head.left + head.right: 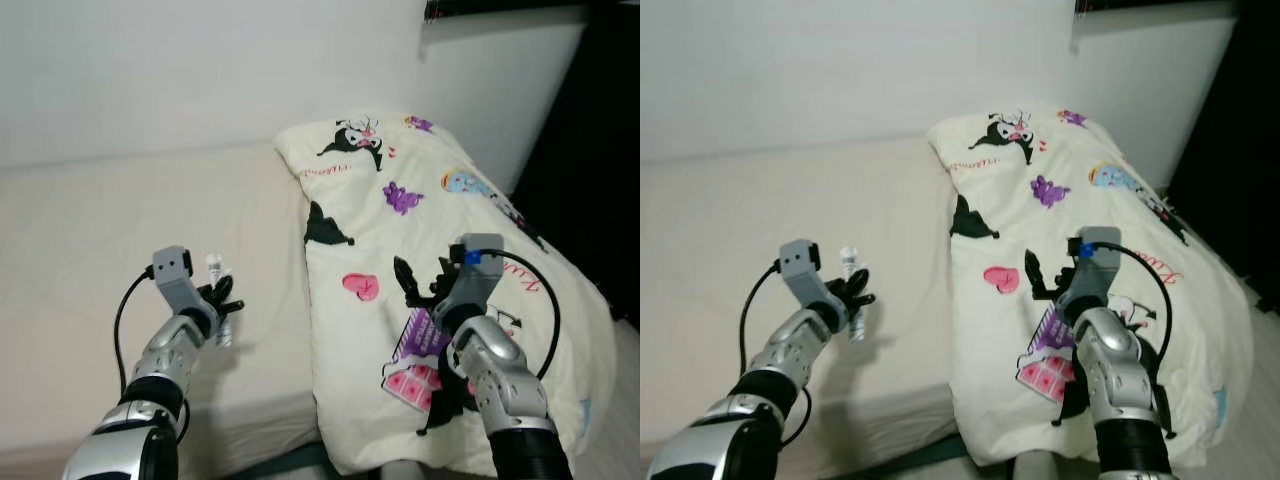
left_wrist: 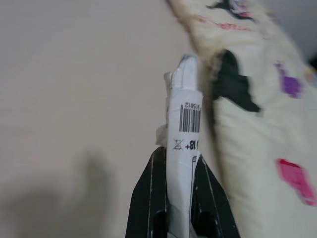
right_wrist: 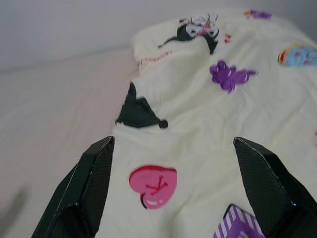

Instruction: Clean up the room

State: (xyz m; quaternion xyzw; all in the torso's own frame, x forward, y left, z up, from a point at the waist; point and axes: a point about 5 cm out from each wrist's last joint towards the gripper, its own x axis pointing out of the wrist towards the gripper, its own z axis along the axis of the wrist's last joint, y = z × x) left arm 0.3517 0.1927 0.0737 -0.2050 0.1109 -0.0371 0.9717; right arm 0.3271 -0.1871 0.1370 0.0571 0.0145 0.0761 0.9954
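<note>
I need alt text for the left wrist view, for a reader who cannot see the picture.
The left gripper is shut on a white tube with a barcode label, held above a beige bed sheet. Beside it lies a cream blanket printed with black, purple and pink cartoon shapes.

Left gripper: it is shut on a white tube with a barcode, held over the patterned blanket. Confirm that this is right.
Not quite. The left gripper is shut on the white tube with the barcode, but the left eye view shows it over the bare beige mattress, beside the patterned blanket and not above it. It is the open right gripper that hangs over the blanket.
</note>
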